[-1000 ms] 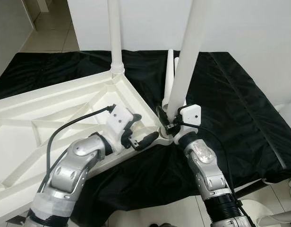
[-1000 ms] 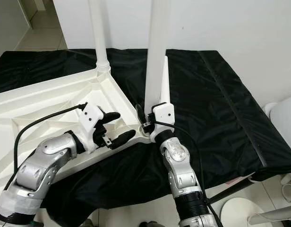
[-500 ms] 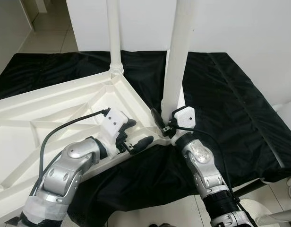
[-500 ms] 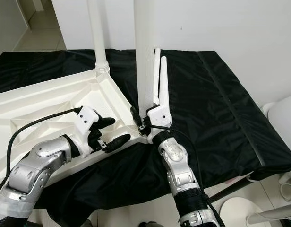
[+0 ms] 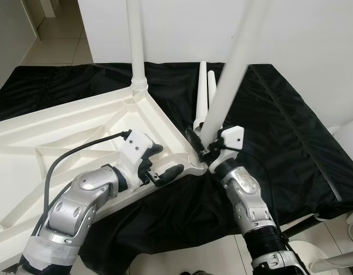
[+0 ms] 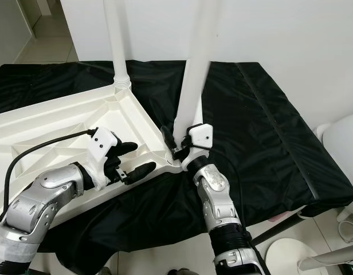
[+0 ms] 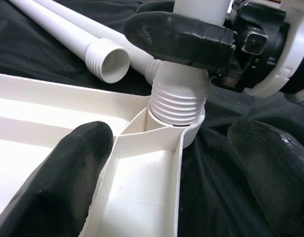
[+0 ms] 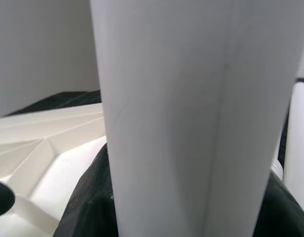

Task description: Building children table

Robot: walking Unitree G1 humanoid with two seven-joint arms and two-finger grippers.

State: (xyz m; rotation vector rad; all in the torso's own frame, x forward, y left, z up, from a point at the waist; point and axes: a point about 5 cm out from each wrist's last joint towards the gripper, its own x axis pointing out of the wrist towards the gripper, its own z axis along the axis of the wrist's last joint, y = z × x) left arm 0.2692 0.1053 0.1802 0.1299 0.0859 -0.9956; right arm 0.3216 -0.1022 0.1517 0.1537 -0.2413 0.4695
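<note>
A white plastic table top point(image 5: 62, 129) lies upside down on black cloth. One white leg point(image 5: 135, 46) stands upright in its far corner. My right gripper point(image 5: 203, 144) is shut on a second leg point(image 5: 234, 63), which leans to the right with its threaded end point(image 7: 176, 98) in the near corner socket. My left gripper point(image 5: 165, 161) is open and straddles the table top's rim beside that socket, one finger point(image 7: 78, 168) inside the rim and the other over the cloth. Two spare legs point(image 5: 204, 86) lie on the cloth behind.
The black cloth point(image 5: 279, 126) covers a low surface whose front edge runs just below my arms. A white wall stands behind it. A rounded white object point(image 6: 340, 137) sits at the right, and tiled floor point(image 5: 56, 34) shows at the far left.
The leg in my right gripper stood nearly upright half a second ago and now leans right again, as it did a second ago. My left gripper stays at the rim.
</note>
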